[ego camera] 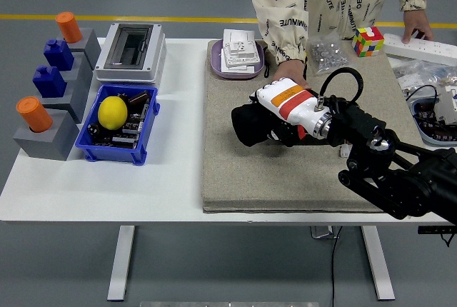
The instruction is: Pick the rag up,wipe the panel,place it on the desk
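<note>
A black rag [245, 123] is held bunched above the beige felt panel [235, 171] in the middle of the table. My right hand [271, 123], with a white and orange back, is shut on the rag and holds it above the panel's upper middle. The black right arm comes in from the lower right. A person at the far side rests one hand [291, 71] on the panel's far edge, just behind my hand. The left arm is out of view.
A blue bin [146, 139] with a yellow lemon [112, 112] and a grey box [131, 50] stand left of the panel. A purple tray [214, 61] of white switches sits at its far edge. A colour cube [368, 39], a bag of screws [327, 53] and cables lie at right.
</note>
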